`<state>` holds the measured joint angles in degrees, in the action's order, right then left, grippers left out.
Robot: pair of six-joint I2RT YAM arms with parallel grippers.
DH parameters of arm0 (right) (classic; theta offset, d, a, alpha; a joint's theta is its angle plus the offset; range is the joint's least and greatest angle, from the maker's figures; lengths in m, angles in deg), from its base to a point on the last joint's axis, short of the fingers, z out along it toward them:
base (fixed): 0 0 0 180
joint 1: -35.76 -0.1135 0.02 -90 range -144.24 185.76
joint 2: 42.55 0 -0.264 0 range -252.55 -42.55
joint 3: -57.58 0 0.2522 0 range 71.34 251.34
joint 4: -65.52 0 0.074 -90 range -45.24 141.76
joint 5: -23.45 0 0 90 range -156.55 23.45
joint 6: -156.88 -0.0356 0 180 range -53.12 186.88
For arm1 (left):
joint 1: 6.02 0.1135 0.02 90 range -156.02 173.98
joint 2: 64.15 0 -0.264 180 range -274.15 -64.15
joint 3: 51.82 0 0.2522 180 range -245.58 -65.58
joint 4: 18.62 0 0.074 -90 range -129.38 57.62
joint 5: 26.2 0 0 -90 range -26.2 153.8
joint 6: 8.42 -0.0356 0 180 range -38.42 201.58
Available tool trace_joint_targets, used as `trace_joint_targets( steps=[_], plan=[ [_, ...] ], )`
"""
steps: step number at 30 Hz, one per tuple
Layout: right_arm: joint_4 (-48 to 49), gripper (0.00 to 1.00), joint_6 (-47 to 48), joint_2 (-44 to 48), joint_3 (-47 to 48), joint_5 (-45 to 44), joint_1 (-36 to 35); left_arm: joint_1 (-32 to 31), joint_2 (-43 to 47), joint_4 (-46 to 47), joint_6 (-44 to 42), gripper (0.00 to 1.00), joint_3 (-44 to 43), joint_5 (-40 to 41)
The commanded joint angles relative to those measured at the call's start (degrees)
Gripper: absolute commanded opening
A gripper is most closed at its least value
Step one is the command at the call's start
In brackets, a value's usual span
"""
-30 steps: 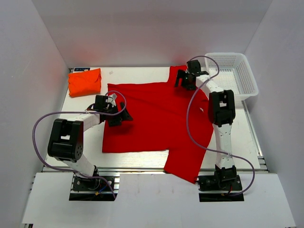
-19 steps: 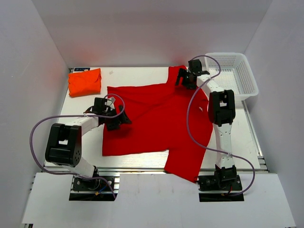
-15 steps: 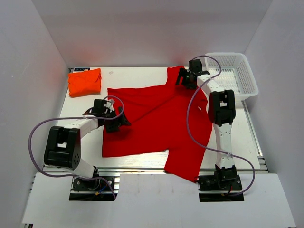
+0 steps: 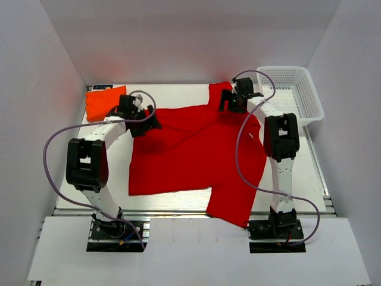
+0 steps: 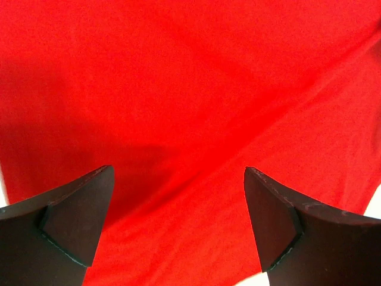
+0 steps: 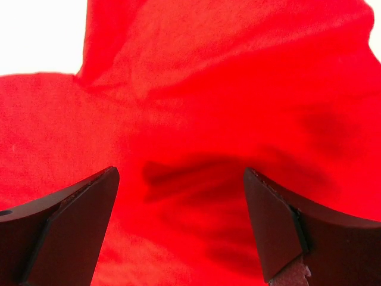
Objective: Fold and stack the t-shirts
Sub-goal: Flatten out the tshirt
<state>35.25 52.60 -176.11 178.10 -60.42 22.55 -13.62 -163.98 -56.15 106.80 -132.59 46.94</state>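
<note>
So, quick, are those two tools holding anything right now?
Left tool: open, holding nothing, above the red shirt.
Right tool: open, holding nothing, also above the red shirt.

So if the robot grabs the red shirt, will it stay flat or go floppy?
Probably floppy: the red shirt lies wrinkled, and one sleeve hangs over the near edge of the table. Pushed, it would likely bunch up rather than slide whole. It looks thin, so probably light.
</note>
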Motion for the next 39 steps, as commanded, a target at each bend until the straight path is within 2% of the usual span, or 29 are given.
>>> trace_joint_targets(
  steps=[1, 4, 9, 13, 15, 24, 29, 33, 39],
  plan=[
    [1.8, 0.9, 4.9, 8.7, -2.1, -3.7, -1.0, 0.5, -1.2, -2.1, -2.4, 1.0, -7.5, 3.7],
    [1.3, 0.9, 4.4, 12.7, -6.4, -5.9, -1.6, 0.5, -6.5, -2.1, -3.6, 1.0, -14.2, 6.2],
    [0.9, 0.9, -0.9, 20.0, -15.6, -11.9, -1.5, 0.5, -21.4, -2.1, -6.0, 1.0, -28.9, 7.4],
    [2.0, 0.9, -3.7, 24.5, -23.0, -14.8, -1.1, 0.5, -32.5, -6.6, -6.0, 1.0, -40.6, 7.4],
    [0.6, 0.9, -4.8, 26.5, -26.9, -15.7, -1.1, 0.5, -35.6, -8.4, -6.7, 1.0, -45.4, 9.8],
    [-1.5, 0.9, -7.5, 28.5, -40.0, -12.5, -0.2, 1.0, -42.5, -6.8, -4.1, 1.0, -51.5, 15.7],
    [-3.3, 0.9, -9.3, 25.3, -40.4, -12.4, 1.5, 2.1, -46.1, -7.2, -3.0, 1.0, -55.7, 16.9],
    [-3.2, 0.9, -8.8, 24.3, -38.7, -13.3, 2.9, 3.3, -49.3, -7.2, -3.0, 1.0, -60.2, 14.8],
    [0.8, 0.9, -2.1, 25.4, -37.2, -8.9, 2.6, 3.3, -48.7, -1.6, -5.5, 1.0, -57.8, 4.8]
  ],
)
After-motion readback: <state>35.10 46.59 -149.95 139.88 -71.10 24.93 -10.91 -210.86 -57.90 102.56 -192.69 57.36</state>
